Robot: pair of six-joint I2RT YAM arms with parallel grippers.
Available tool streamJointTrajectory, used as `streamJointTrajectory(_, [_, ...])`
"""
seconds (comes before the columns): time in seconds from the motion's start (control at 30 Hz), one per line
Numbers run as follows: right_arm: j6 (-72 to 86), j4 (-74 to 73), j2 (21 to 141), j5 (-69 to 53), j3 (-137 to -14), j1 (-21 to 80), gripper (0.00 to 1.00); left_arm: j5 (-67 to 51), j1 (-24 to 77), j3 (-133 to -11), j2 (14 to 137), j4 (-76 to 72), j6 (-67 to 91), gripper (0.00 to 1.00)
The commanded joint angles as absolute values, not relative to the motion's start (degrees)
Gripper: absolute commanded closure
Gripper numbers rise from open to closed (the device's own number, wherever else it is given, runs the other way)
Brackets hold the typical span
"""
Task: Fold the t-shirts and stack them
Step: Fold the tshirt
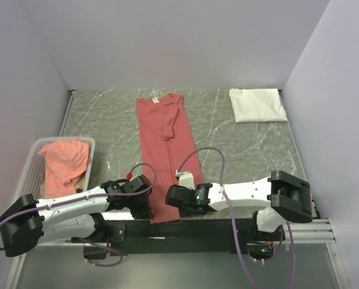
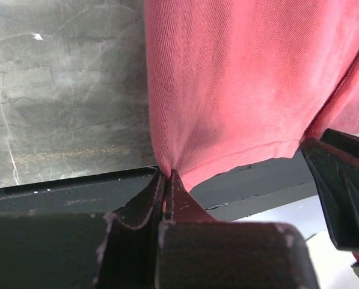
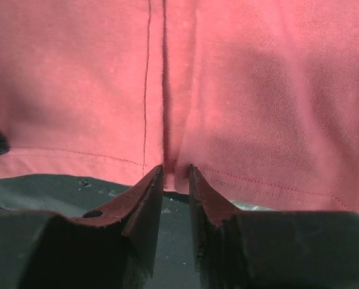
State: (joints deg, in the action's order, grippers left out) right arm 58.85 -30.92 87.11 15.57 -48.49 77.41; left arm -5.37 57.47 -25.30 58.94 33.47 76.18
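Wrist views: left claw (image 2: 167, 178) pinches coral t-shirt (image 2: 245, 90) hem shut; right claw (image 3: 176, 172) narrow, closing on it. Overhead alone: basket (image 1: 27, 174) holds crumpled coral shirts (image 1: 65, 162).

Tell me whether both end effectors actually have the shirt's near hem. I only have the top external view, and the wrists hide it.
Observer: The left end effector is shut on the salmon t-shirt, pinching its near left hem corner between the fingertips.
Operator: Report the right one.
Observer: The right end effector is still closing its fingertips on a pucker of hem, beside a folded edge running straight up the cloth.
Operator: Check where the hem lies.
Observer: Near the left corner the hem reaches past the near edge of the marble table top, over the black rail.
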Motion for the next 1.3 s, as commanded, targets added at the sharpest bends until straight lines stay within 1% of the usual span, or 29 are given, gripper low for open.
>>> streamJointTrajectory(0.0, [60.03, -31.37, 88.32, 18.28, -50.27, 77.87, 0.7, -6.68, 57.83, -24.87, 57.66, 33.75, 77.17, 0.99])
streamJointTrajectory(0.17, [60.29, -32.87, 88.51, 19.33, -51.06, 78.22, 0.75, -6.77, 57.83, -24.52, 57.13, 33.75, 77.43, 0.99])
streamJointTrajectory(0.27, [60.47, -34.01, 87.98, 19.95, -51.33, 78.4, 0.8, -6.68, 57.83, -24.43, 56.87, 33.75, 77.52, 0.99])
streamJointTrajectory(0.3, [60.47, -34.27, 87.8, 20.04, -51.33, 78.4, 0.82, -6.68, 57.92, -24.43, 56.78, 33.66, 77.52, 0.99])
streamJointTrajectory(0.33, [60.38, -34.36, 87.8, 20.04, -51.42, 78.49, 0.88, -6.68, 57.83, -24.43, 56.78, 33.66, 77.43, 0.99])
streamJointTrajectory(0.4, [60.29, -34.71, 87.98, 20.04, -51.68, 78.49, 0.93, -6.68, 57.83, -24.43, 56.78, 33.57, 77.52, 0.99])
streamJointTrajectory(0.43, [60.21, -34.8, 87.89, 20.04, -51.77, 78.66, 0.97, -6.59, 57.83, -24.52, 56.78, 33.66, 77.52, 0.99])
streamJointTrajectory(0.47, [60.29, -35.07, 87.8, 20.04, -52.03, 78.66, 0.98, -6.59, 57.83, -24.52, 56.86, 33.66, 77.52, 0.99])
streamJointTrajectory(0.53, [60.29, -35.51, 86.75, 20.13, -52.56, 79.1, 1.0, -6.5, 57.92, -24.52, 56.78, 33.75, 77.43, 0.99])
streamJointTrajectory(0.7, [60.21, -37.35, 84.38, 20.3, -54.67, 80.51, 1.0, -6.59, 57.92, -24.61, 56.87, 33.66, 77.43, 0.99])
streamJointTrajectory(1.07, [60.73, -35.77, 87.54, 18.54, -54.58, 81.04, 1.0, -6.59, 57.83, -24.7, 57.04, 33.31, 77.25, 0.99])
streamJointTrajectory(1.13, [60.82, -36.12, 87.19, 18.63, -54.32, 81.03, 0.97, -6.59, 57.83, -24.7, 56.95, 33.31, 77.17, 0.99])
streamJointTrajectory(1.17, [60.99, -36.21, 86.93, 18.63, -54.14, 81.04, 0.87, -6.68, 57.92, -24.7, 57.13, 33.14, 77.17, 0.99])
streamJointTrajectory(1.27, [61.35, -36.21, 84.3, 18.2, -53.09, 80.95, 0.67, -6.77, 58.01, -24.61, 57.3, 32.96, 77.17, 0.99])
